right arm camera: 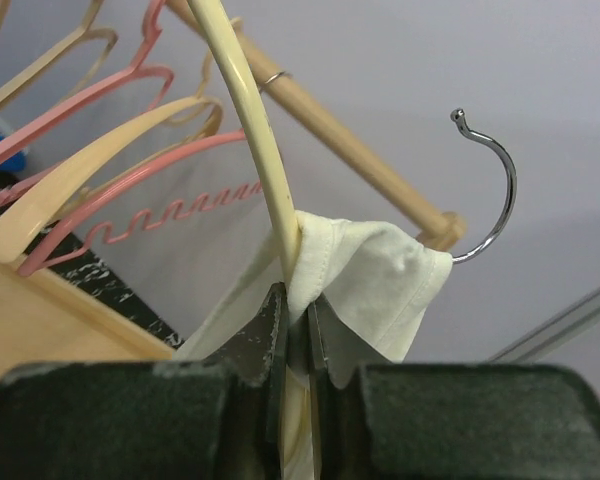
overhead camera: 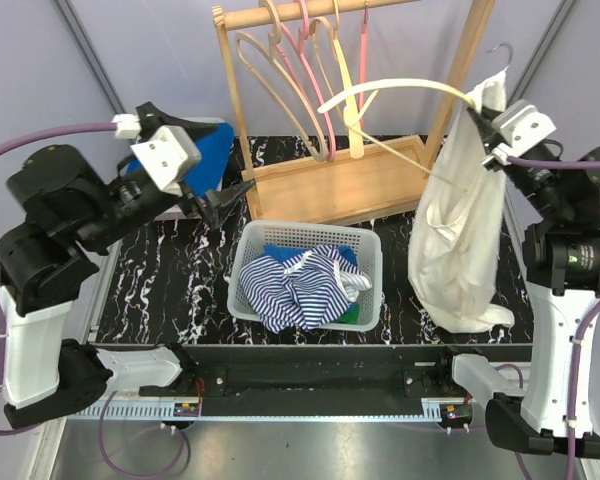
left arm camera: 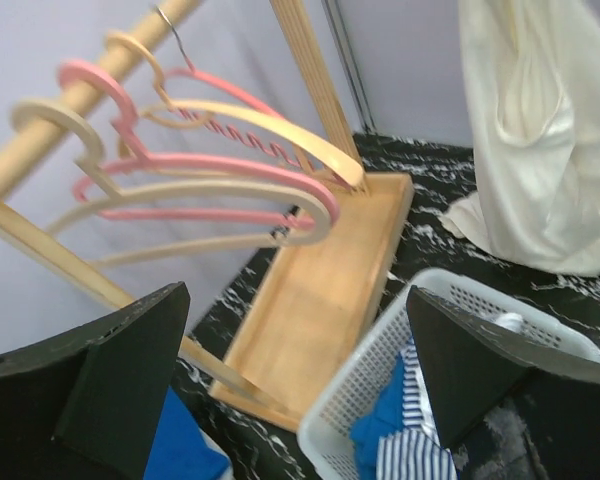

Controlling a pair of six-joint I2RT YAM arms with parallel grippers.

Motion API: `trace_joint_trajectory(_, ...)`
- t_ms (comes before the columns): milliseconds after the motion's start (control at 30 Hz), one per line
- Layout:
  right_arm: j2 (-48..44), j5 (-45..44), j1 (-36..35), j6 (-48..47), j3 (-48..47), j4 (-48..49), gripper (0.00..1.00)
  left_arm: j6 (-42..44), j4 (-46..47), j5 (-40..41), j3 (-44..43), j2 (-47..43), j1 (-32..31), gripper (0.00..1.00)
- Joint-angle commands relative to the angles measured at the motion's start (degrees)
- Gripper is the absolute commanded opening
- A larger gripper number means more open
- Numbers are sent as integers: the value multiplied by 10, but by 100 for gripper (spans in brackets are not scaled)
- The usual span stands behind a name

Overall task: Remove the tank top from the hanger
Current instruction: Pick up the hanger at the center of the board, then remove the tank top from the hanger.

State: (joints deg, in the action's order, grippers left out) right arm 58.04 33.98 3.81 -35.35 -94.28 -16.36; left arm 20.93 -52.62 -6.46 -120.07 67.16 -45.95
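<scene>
We see a black tabletop point(overhead camera: 160, 270) veined with white, closed in by pale grey walls point(overhead camera: 160, 50). The right hand point(overhead camera: 488, 132) is held high and is clenched on the arm of a cream hanger point(overhead camera: 400, 90). The fabric of a cream tank top point(overhead camera: 455, 250) is bunched at that point. The hanger's metal hook point(overhead camera: 500, 55) sticks up free just above the hand. The tank top droops straight down from the hand, and its hem lies on the tabletop. The hanger's other arm reaches away towards the left hand point(overhead camera: 230, 195), which hovers released, its fingers wide apart. Between the two hands stands a wooden rack point(overhead camera: 350, 180) carrying pink and cream hangers point(overhead camera: 300, 60). Just below the left hand is a white basket point(overhead camera: 242, 270) holding a striped garment point(overhead camera: 300, 290). Behind that hand we make out a blue cloth point(overhead camera: 212, 150).
</scene>
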Motion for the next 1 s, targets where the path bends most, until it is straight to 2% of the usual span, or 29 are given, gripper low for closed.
trace_joint_trajectory(0,-20,28,-33,-24,51,15,0,53,86,-25,-19,-14,1,99)
trace_joint_trajectory(67,-28,-10,-97,-58,73,9,0,60,117,-61,-20,-1,1,99)
trace_joint_trajectory(133,-28,-87,-150,-115,98,-5,0,54,119,-89,-43,21,-7,99)
trace_joint_trajectory(167,-28,-120,-208,-134,107,-18,0,46,118,-91,-72,49,-12,99)
trace_joint_trajectory(200,-28,-184,-233,-153,126,-20,0,48,116,-90,-83,61,-20,99)
trace_joint_trajectory(267,-28,-244,-309,-204,159,-7,0,68,115,-82,-98,95,-42,99)
trace_joint_trajectory(333,-27,-316,-346,-227,172,6,0,84,99,-66,-110,112,-64,99)
trace_joint_trajectory(500,-27,-353,-381,-242,197,38,0,104,-5,-118,-118,146,-85,99)
trace_joint_trajectory(667,-35,-356,-385,-252,218,66,0,91,-81,-113,-97,160,-86,99)
trace_joint_trajectory(800,-44,-349,-399,-256,234,92,0,104,-79,-72,-57,156,-87,99)
trace_joint_trajectory(967,-56,-374,-444,-271,254,103,0,111,-77,-52,-77,181,-88,99)
